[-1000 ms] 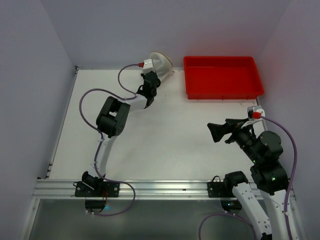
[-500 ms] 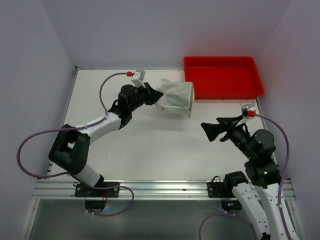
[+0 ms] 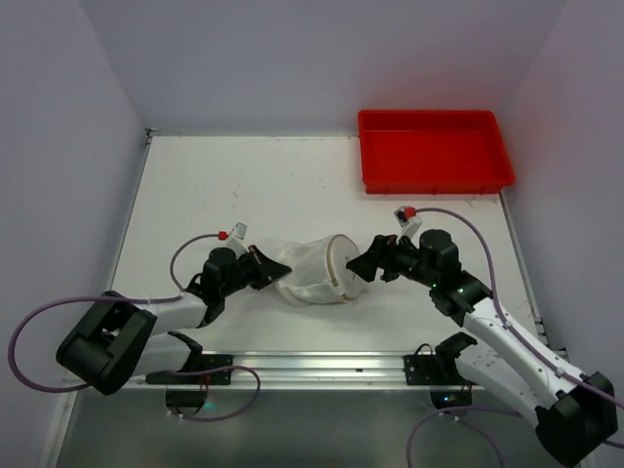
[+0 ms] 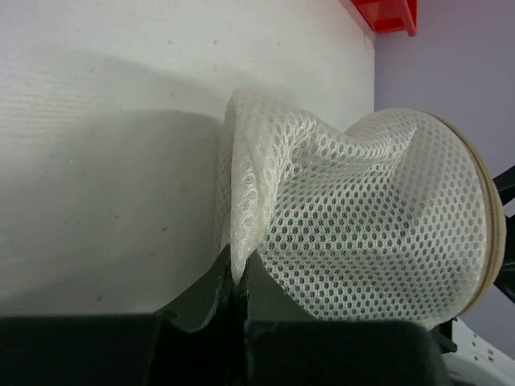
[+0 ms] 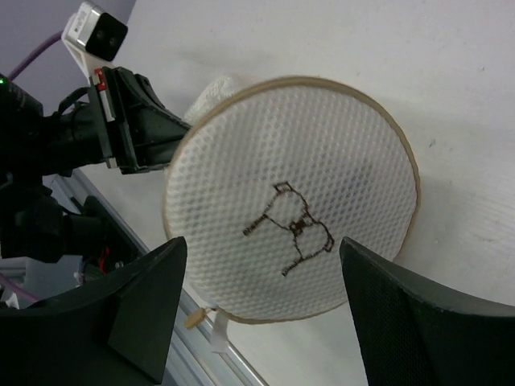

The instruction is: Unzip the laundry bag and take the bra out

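1. Pinching w/ my left gripper [image 4: 236,277]: jaws clenched on a fold of white mesh at the left end of the laundry bag [image 3: 317,271]. The fold sits squeezed btwn both fingers [image 4: 201,297].
2. Laundry bag, 1 pc: white mesh drum, beige trim round its flat face. It lies on its side on the table [image 3: 244,185], near the front edge, approx. mid-width, btwn my two grippers.
3. Bag body: crumpled and dented on my left-gripper side; right end is round and taut.
4. Face art: black line drawing [image 5: 291,229] on the round face, which points at my right wrist cam.
5. Rim detail: small beige tab [image 5: 193,319] at the face's lower edge, right wrist view.
6. My right gripper [image 3: 358,265]: released, jaws spread wide, one finger each side of that face, nothing grasped. Contact w/ bag: can't tell.
7. Also present: 1 red tray [image 3: 436,183], far right corner of table, well apart from bag and both grippers.
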Available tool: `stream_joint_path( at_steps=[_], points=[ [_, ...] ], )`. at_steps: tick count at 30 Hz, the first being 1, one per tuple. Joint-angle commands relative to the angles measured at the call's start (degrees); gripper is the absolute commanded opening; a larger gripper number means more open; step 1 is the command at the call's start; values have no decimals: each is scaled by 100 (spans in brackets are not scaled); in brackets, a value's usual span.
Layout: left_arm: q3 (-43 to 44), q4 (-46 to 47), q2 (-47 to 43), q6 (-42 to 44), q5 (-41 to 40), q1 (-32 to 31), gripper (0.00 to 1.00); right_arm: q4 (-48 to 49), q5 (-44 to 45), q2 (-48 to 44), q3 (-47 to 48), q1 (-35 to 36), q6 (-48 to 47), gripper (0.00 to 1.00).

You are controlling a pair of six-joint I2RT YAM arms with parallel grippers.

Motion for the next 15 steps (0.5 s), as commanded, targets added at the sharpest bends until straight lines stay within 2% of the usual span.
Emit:
stream_joint_path(
  at_steps=[1, 4, 8, 11, 12, 14, 15],
  points=[
    [-304, 448, -128, -655, -297, 126, 0, 887, 478, 436, -58, 349, 255, 78],
    [-339, 70, -189, -568, -464, 170, 3, 993, 513, 806, 21, 561, 317, 75],
    [-340, -483, -321, -419, -683, 188, 27, 1204, 636, 1192, 109, 929, 335, 73],
    [-287, -756, -584, -252, -815, 197, 63, 1196, 794, 1692, 372, 1219, 212, 72],
    [-252, -1044, -759, -199, -859, 197, 82, 1169, 838, 1825, 538, 1281, 194, 72],
    [-112, -1632, -962, -6, -1052, 206, 99, 1125, 1005, 2072, 715, 1570, 63, 70],
    [-50, -1862, -1189, 125, -1131, 206, 100, 1038, 1223, 2290, 898, 1694, -68, 70]
  ],
)
